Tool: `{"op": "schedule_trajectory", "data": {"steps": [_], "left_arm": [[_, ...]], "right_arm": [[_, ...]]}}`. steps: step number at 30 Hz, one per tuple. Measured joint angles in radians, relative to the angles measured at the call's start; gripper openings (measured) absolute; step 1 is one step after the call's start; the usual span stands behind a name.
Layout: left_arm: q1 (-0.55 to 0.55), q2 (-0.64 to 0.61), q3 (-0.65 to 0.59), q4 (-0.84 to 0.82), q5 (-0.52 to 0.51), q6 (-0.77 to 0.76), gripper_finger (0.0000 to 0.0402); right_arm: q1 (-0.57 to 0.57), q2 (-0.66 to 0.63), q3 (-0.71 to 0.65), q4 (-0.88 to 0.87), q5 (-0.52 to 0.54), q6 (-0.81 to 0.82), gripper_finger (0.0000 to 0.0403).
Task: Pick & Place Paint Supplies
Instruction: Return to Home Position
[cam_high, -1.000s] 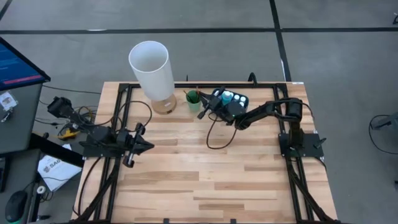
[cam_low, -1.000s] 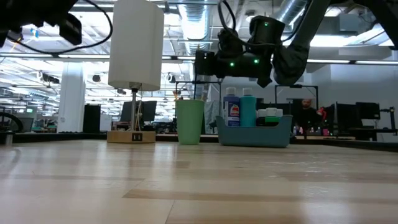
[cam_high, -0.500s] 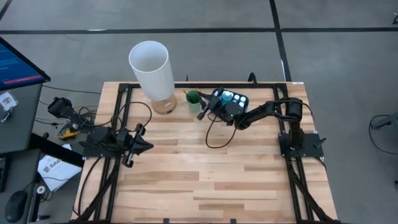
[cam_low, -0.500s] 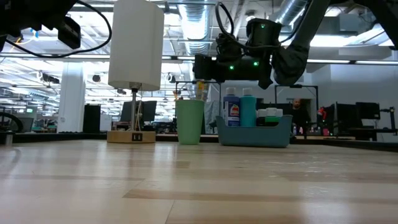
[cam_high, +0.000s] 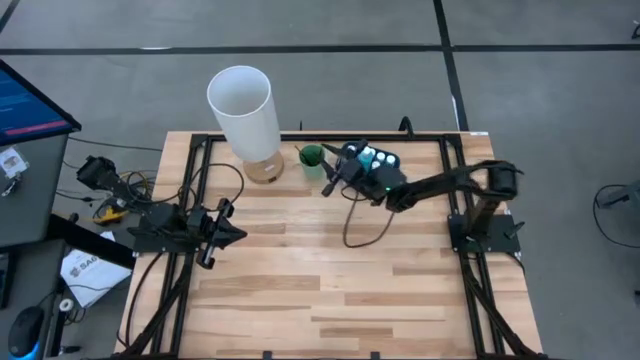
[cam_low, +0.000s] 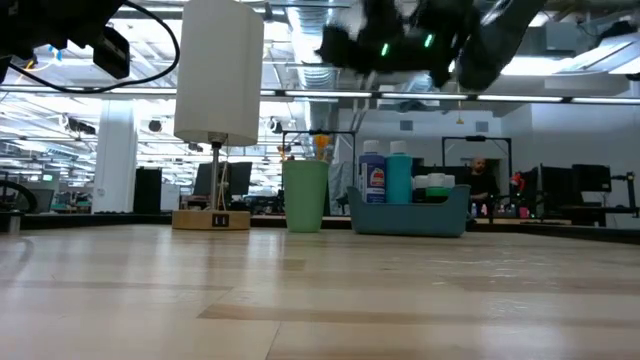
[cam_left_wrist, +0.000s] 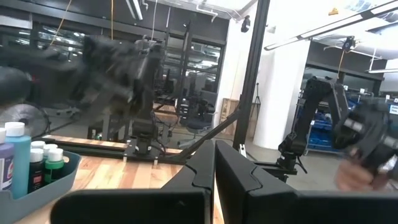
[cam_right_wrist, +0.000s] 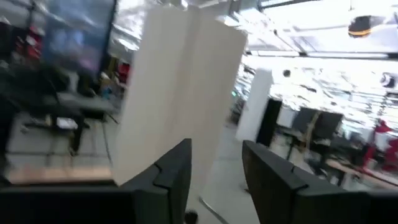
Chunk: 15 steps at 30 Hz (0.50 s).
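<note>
My tool: right gripper (cam_high: 328, 183), fingers spread with nothing between them; in my wrist view the lamp's white shade, grey floor and a bit of cable show through the gap.
Height: raised well above the table (cam_high: 300, 290); in the low view I hang clear over the tops of everything standing below.
Nearest thing: the cup (cam_high: 311, 156), just beyond my fingertips toward the far edge and a little to the left, apart from me.
Brushes (cam_low: 322, 143): standing in the cup, tips poking above its rim, roughly upright; I touch none of them.
Tray (cam_high: 391, 160): just beside the cup on its right, partly under my wrist as seen from above.
Bottles (cam_high: 367, 154): upright inside the tray, white caps up, two tall ones at its cup end; I see none lying loose on the table.
My arm's line: it runs from its base at the right edge leftward across the far half of the table, fingers pointing left toward the lamp (cam_high: 243, 110).
Key relation: cup and tray lie on the far side of my line, so I judge a retreat along it, rightward to the base, should stay clear of both.
Risk: my looped cable below me could snag.
Other arm: left gripper (cam_high: 232, 236) waits near the left edge, well apart, fingers together.
Task stage: sorting looks done.
</note>
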Motion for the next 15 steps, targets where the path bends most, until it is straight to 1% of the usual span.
{"op": "schedule_trajectory", "data": {"steps": [3, 5, 8, 11, 13, 15], "left_arm": [[0.0, 0.0, 0.0, 0.0, 0.0, 0.0, 0.0], [0.0, 0.0, 0.0, 0.0, 0.0, 0.0, 0.0], [0.0, 0.0, 0.0, 0.0, 0.0, 0.0, 0.0], [0.0, 0.0, 0.0, 0.0, 0.001, 0.0, 0.0], [0.0, 0.0, 0.0, 0.0, 0.001, 0.0, 0.0], [0.0, 0.0, 0.0, 0.0, 0.001, 0.0, 0.0]], "right_arm": [[0.037, -0.134, 0.0, -0.114, -0.006, 0.034, 0.0147], [0.049, -0.254, 0.0, -0.25, -0.042, 0.073, 0.0153], [0.041, -0.455, 0.0, -0.52, -0.186, 0.142, 0.0155], [0.002, -0.648, 0.0, -0.796, -0.33, 0.214, 0.0149], [-0.029, -0.767, 0.0, -0.962, -0.389, 0.244, 0.0141], [-0.055, -0.872, 0.0, -1.11, -0.416, 0.268, 0.0132]]}}
